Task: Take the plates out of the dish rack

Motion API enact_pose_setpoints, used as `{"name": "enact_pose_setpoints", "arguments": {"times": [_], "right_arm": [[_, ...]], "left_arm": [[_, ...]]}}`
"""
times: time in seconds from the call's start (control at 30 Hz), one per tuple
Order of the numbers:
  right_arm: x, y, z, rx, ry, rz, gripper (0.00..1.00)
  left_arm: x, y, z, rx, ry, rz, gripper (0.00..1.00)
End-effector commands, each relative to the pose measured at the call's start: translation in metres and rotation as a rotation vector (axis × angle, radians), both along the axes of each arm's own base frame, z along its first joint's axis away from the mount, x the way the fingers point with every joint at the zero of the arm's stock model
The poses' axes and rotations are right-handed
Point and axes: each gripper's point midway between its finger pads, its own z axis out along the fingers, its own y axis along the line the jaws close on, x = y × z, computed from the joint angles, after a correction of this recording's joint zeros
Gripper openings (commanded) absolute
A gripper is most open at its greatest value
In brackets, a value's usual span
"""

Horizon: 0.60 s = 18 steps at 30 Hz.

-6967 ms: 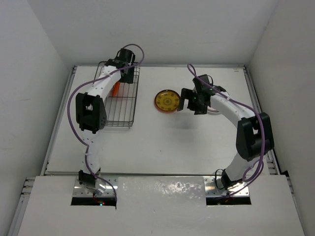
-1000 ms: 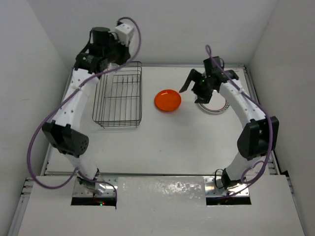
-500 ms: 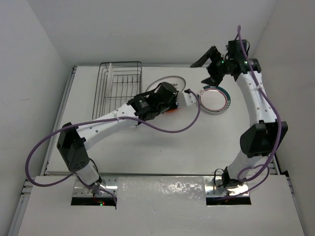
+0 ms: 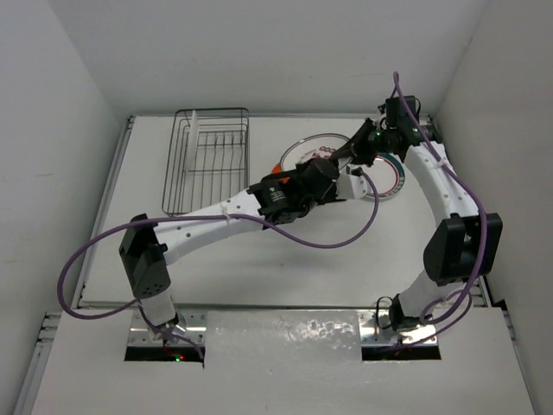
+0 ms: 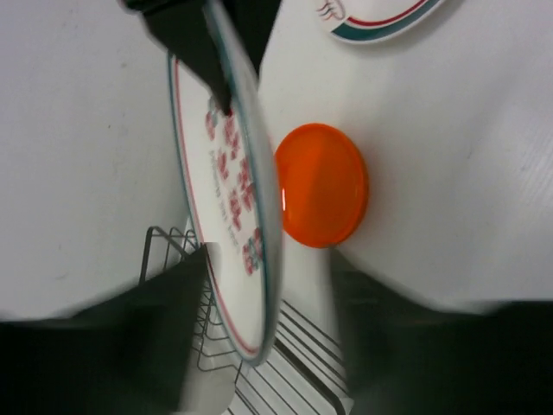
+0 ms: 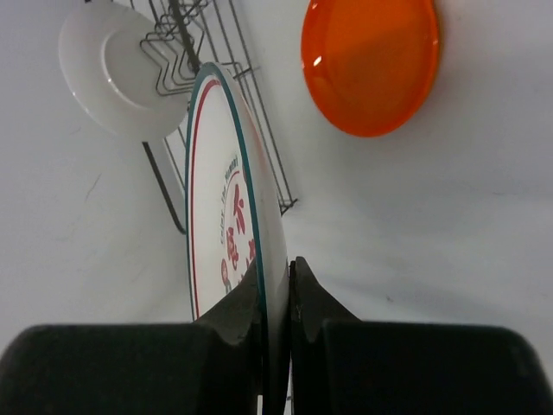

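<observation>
A white plate (image 6: 226, 226) with a teal-and-red rim hangs on edge over the middle of the table. My right gripper (image 6: 276, 264) is shut on its rim. The same plate (image 5: 232, 164) stands between the wide-apart fingers of my open left gripper (image 5: 270, 259), with the right gripper's dark fingers (image 5: 192, 45) on its far edge. From above, both the left gripper (image 4: 327, 173) and the right gripper (image 4: 347, 156) meet at this plate (image 4: 304, 150). One plain white plate (image 6: 119, 73) stands upright in the dish rack (image 4: 212, 164).
An orange plate (image 5: 321, 184) lies flat on the table under the held plate, right of the rack. Another teal-rimmed plate (image 4: 387, 180) lies flat at the right, under my right arm. The left arm stretches diagonally across the table's middle.
The right gripper rose and shut on the rimmed plate. The left gripper, which had been shut on that plate, opened.
</observation>
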Motion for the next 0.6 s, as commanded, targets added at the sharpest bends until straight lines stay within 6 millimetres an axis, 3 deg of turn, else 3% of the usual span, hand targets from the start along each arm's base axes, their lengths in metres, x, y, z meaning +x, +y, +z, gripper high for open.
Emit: {"name": "enact_pose_setpoints", "arguments": {"times": [0.0,0.03,0.07,0.1,0.17,0.2,0.27,0.33,0.43,0.57], "right_arm": [[0.011,-0.038,0.005,-0.017,-0.075,-0.117,0.0],[0.009,-0.047,-0.006,-0.021,-0.062,-0.144,0.0],[0.02,-0.077,-0.013,-0.056,-0.079,-0.231,0.0],[0.023,-0.09,-0.018,-0.078,-0.089,-0.262,0.0],[0.028,-0.117,-0.034,-0.159,-0.103,-0.313,0.0],[0.03,-0.145,-0.043,-0.245,-0.094,-0.401,0.0],[0.031,-0.17,-0.058,-0.313,-0.102,-0.478,0.0],[0.027,-0.195,-0.077,-0.377,-0.077,-0.585,0.0],[0.034,-0.22,-0.081,-0.445,-0.122,-0.694,0.0],[0.035,-0.225,-0.1,-0.446,-0.083,-0.753,0.01]], "left_arm": [[0.017,0.011,0.034,-0.105,-0.092,0.183,0.97],[0.02,0.022,0.031,-0.096,-0.088,0.234,1.0],[0.023,0.03,0.026,-0.136,-0.059,0.287,1.0],[0.025,0.039,0.026,-0.162,-0.045,0.327,1.0],[0.033,0.067,0.035,-0.314,0.003,0.446,1.0],[0.036,0.079,0.034,-0.362,0.035,0.483,1.0],[0.044,0.114,0.041,-0.532,0.119,0.593,1.0],[0.044,0.133,0.042,-0.593,0.169,0.635,1.0],[0.041,0.16,0.05,-0.651,0.178,0.696,1.0],[0.046,0.189,0.049,-0.735,0.22,0.807,1.0]]}}
